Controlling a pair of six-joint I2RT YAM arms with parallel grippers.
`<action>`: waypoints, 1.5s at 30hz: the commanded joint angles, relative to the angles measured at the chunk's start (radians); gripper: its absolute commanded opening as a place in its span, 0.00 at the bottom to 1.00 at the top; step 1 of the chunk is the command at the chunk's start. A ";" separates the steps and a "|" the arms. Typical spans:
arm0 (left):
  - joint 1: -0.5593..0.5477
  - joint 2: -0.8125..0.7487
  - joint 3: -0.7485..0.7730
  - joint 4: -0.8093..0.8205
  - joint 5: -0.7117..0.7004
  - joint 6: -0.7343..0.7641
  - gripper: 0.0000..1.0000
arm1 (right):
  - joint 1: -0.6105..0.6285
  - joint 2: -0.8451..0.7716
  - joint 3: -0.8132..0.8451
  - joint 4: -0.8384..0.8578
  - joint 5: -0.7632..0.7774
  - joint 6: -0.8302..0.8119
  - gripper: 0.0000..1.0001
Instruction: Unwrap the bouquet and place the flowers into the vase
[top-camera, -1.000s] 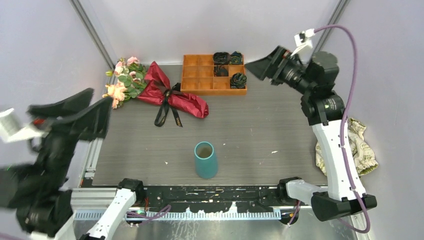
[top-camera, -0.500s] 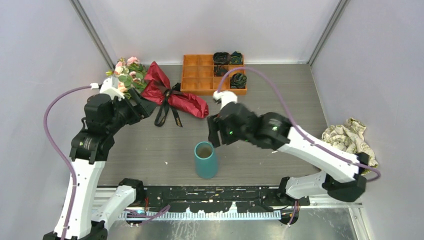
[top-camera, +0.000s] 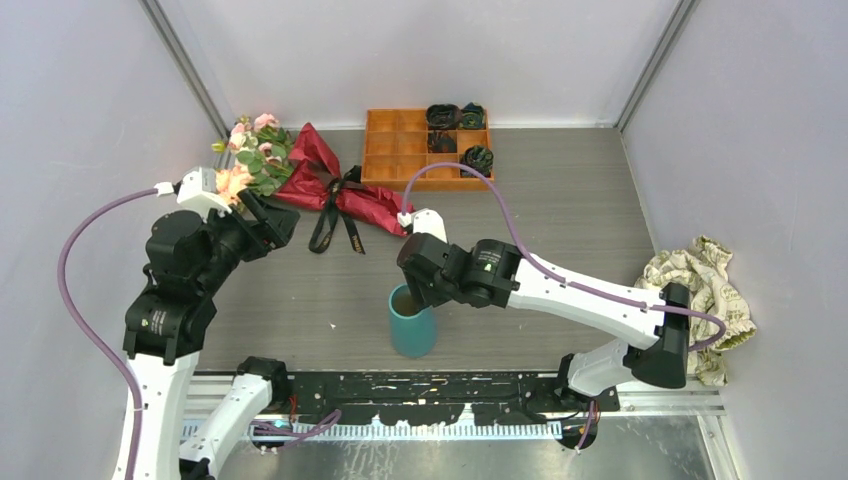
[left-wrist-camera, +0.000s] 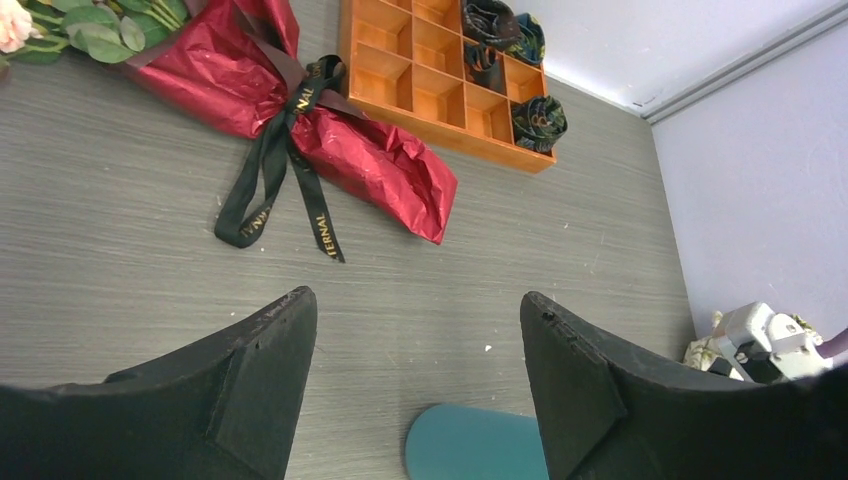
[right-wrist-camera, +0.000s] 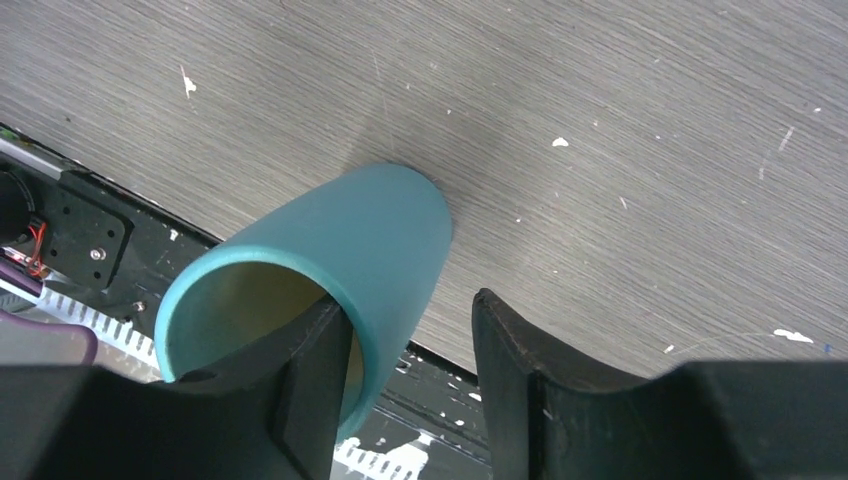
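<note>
The bouquet lies at the back left, its dark red paper tied with a black ribbon. Its flowers point toward the left wall. The teal vase stands upright near the table's front edge. My right gripper straddles the rim of the vase: in the right wrist view one finger is inside, the other outside, with a gap at the outer wall. My left gripper hangs open above the table, short of the bouquet, nothing between its fingers.
An orange compartment tray with dark rosettes sits at the back centre, just right of the bouquet. A crumpled beige patterned cloth lies off the table's right edge. The black base rail runs just in front of the vase.
Both arms swung in from the sides. The right gripper came down onto the vase's rim and narrowed its jaws. The left gripper moved toward the bouquet and narrowed slightly.
</note>
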 joint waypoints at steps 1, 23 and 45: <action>-0.003 -0.020 0.008 0.003 -0.026 0.023 0.75 | 0.004 0.038 -0.032 0.105 -0.008 0.032 0.51; -0.003 -0.057 -0.032 -0.009 -0.079 0.034 0.74 | 0.004 0.072 -0.004 -0.031 0.198 0.100 0.01; -0.003 -0.054 -0.060 0.015 -0.066 0.019 0.72 | -0.322 -0.059 -0.066 -0.018 0.162 -0.011 0.01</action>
